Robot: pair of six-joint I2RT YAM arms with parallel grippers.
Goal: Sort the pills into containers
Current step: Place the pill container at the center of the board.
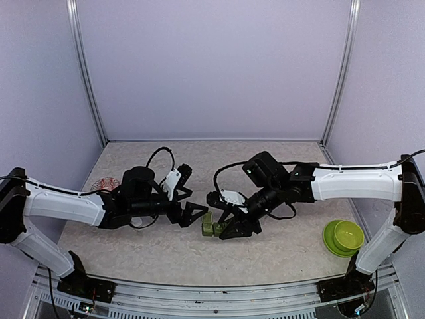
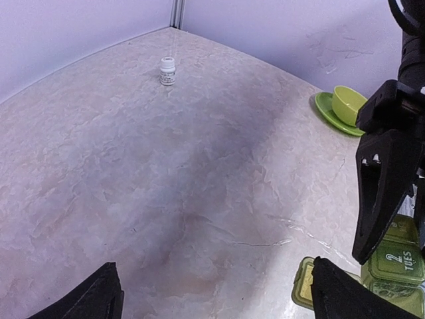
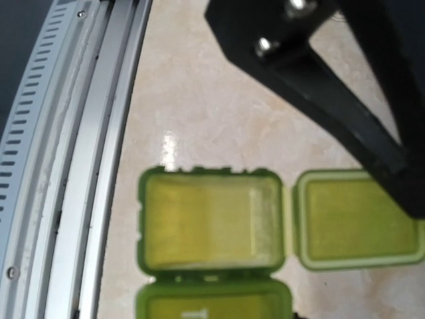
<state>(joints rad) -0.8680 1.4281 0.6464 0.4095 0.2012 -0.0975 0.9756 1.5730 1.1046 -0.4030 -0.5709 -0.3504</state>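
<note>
A green pill organiser (image 1: 211,228) is held up off the table between my two grippers. In the right wrist view one compartment (image 3: 212,219) stands open and looks empty, its lid (image 3: 358,219) folded out to the right. The compartment beside it (image 3: 212,307) is closed. My left gripper (image 2: 214,266) is open over bare table, its right finger (image 2: 352,292) next to the organiser (image 2: 398,266). My right gripper (image 1: 222,216) holds the organiser, and its own fingertips do not show in its wrist view. No loose pills are visible. A small white pill bottle (image 2: 167,71) stands far off.
A green bowl (image 1: 348,233) sits on a green plate (image 1: 332,243) at the right. A small reddish thing (image 1: 105,184) lies at the left behind my left arm. The metal rail (image 3: 80,166) of the near table edge runs close to the organiser.
</note>
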